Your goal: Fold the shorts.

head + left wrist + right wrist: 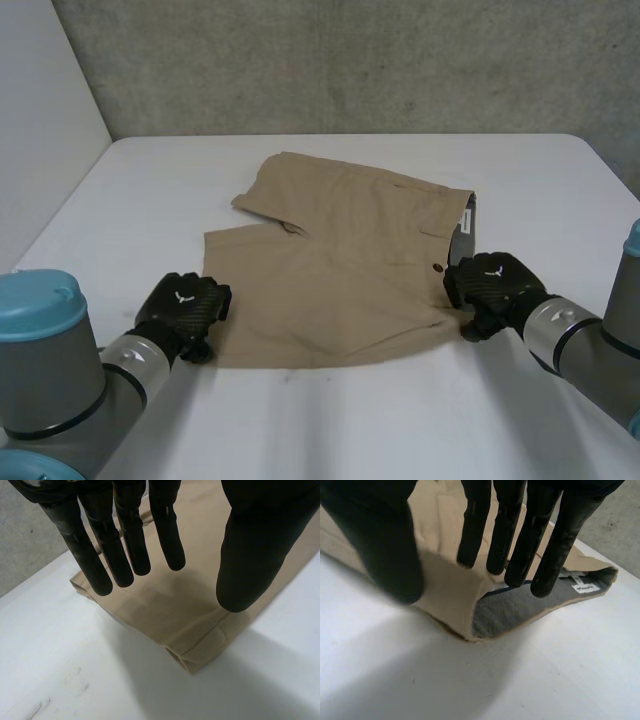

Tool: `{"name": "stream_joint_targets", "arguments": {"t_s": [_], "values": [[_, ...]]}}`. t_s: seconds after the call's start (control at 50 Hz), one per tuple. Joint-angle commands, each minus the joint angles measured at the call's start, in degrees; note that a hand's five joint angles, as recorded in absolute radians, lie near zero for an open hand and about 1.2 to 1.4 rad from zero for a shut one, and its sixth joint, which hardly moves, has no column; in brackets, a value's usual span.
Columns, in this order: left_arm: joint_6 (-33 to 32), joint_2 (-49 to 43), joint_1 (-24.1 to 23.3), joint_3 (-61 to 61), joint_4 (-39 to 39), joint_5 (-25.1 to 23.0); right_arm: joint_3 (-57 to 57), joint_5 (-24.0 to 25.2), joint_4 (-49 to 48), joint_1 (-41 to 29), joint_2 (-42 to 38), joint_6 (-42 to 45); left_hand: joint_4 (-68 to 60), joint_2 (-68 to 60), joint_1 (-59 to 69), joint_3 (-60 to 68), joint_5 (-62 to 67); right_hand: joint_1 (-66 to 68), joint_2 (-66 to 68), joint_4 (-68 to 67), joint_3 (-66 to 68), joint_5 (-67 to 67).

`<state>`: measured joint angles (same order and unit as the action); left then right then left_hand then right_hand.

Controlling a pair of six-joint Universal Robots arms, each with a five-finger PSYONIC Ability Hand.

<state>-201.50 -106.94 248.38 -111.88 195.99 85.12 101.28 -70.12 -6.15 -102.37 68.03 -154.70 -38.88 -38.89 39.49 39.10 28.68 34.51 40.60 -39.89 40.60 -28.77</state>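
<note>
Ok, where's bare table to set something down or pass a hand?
Bare table lies between the shorts and the back wall, left of the shorts, and on the near side of their hem. Crowded: the near hem corner at the left robot hand and the waistband end at the right robot hand.

Both arms reach forward; left hand (pixel 183 308) and right hand (pixel 495 285) hang palm down, fingers (pixel 125 550) partly curled.
</note>
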Motion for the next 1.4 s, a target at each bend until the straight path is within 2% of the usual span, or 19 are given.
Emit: {"name": "stream_joint_targets", "arguments": {"t_s": [0.02,0.36,0.66,0.74,0.84,1.12,1.2,1.28,1.3,1.4], "values": [[-0.2,-0.9,-0.53,0.09,-0.17,0.14,0.06,1.56,0.0,-0.02,-0.35,0.19,-4.47,-4.46,3.86,4.25,4.67,45.49,39.4,-40.11,39.4,-41.23],[-3.11,-2.75,-0.53,0.26,-0.17,0.4,-0.12,-1.33,-0.18,0.07,-0.26,-1.91,-1.78,-1.77,1.18,1.57,1.98,45.49,39.4,-40.11,39.4,-41.23],[-5.39,-5.56,-0.26,0.79,1.58,2.25,-0.12,-1.34,-0.18,-0.11,-0.17,-2.62,-1.27,-1.26,0.66,1.05,1.47,45.49,39.4,-40.11,39.4,-41.23],[-5.3,-5.74,-0.18,0.88,1.94,2.77,-0.12,-1.34,-0.18,-0.11,-0.17,-2.62,-10.17,-10.16,9.56,9.95,10.37,45.49,39.4,-40.11,39.4,-41.23],[-5.3,-5.65,0.18,1.14,2.29,4.0,-0.12,-1.34,-0.18,-0.11,-0.09,-2.62,-40.72,-40.71,40.12,40.51,40.92,45.49,39.4,-40.11,39.4,-41.23],[-4.86,-0.38,0.09,0.53,2.29,5.06,0.06,-1.6,0.08,-0.37,0.18,-1.92,-41.12,-41.11,40.51,40.9,41.32,45.49,39.4,-40.11,39.4,-41.23],[-5.3,1.82,-0.44,0.18,-1.3,5.06,0.41,-1.42,1.84,-0.54,0.88,-0.17,-41.12,-41.11,40.51,40.9,41.32,45.49,39.4,-40.11,39.4,-41.23],[-5.3,4.54,-0.62,0.17,-10.52,5.24,0.59,-1.51,12.17,-0.72,5.53,7.37,-41.12,-41.11,40.51,40.9,41.32,45.49,39.4,-40.11,39.4,-41.23],[-5.22,5.77,-0.53,0.0,-14.81,5.32,0.59,-1.51,14.39,-0.63,6.32,8.7,-41.12,-41.11,40.51,40.9,41.32,45.49,39.4,-40.11,39.4,-41.23],[-5.39,11.3,-0.26,-1.84,-25.12,5.15,2.16,-1.6,25.47,0.07,8.61,14.95,-41.12,-41.11,40.51,40.9,41.32,45.49,39.4,-40.11,39.4,-41.23]]}}
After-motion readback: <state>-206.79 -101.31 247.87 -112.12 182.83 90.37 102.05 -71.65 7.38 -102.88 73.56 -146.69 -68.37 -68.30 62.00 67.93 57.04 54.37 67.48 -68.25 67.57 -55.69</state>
